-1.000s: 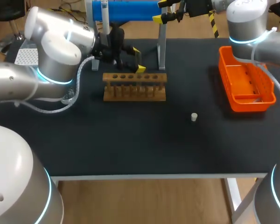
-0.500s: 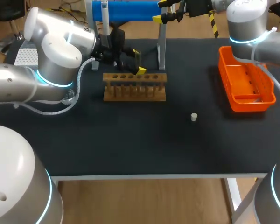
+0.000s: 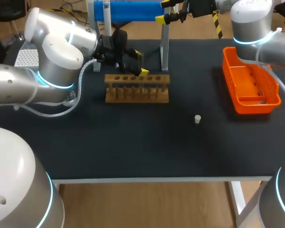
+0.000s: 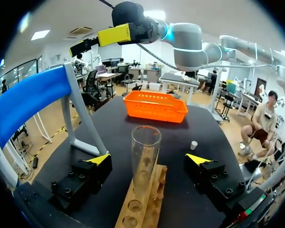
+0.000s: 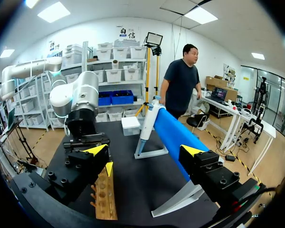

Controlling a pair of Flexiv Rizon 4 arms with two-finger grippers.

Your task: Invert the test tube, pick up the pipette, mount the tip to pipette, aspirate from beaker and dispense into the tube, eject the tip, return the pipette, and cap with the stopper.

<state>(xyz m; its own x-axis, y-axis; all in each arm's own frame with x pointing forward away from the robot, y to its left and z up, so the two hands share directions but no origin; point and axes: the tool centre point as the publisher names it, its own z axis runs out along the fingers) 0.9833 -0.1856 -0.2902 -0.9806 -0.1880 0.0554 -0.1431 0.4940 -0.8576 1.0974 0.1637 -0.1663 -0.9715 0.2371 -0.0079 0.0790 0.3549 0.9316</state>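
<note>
A clear glass test tube (image 4: 143, 161) stands upright in a hole of the wooden rack (image 3: 137, 88), seen close in the left wrist view. My left gripper (image 4: 148, 159) is open around it, one yellow-tipped finger on each side and neither touching the glass. In the head view this left gripper (image 3: 139, 61) hangs over the rack's back edge. My right gripper (image 5: 144, 150) is open and empty, high at the table's far side near the blue stand (image 3: 133, 10). The white pipette (image 5: 146, 124) hangs on that stand ahead of it. A small white stopper (image 3: 197, 118) lies on the black table.
An orange basket (image 3: 249, 83) stands at the table's right side, under the right arm. The blue stand's grey legs (image 3: 164, 50) rise just behind the rack. The rack (image 5: 103, 194) lies below and ahead of my right gripper.
My left gripper has stayed almost still over the rack. The right arm, stopper and basket have not moved.
</note>
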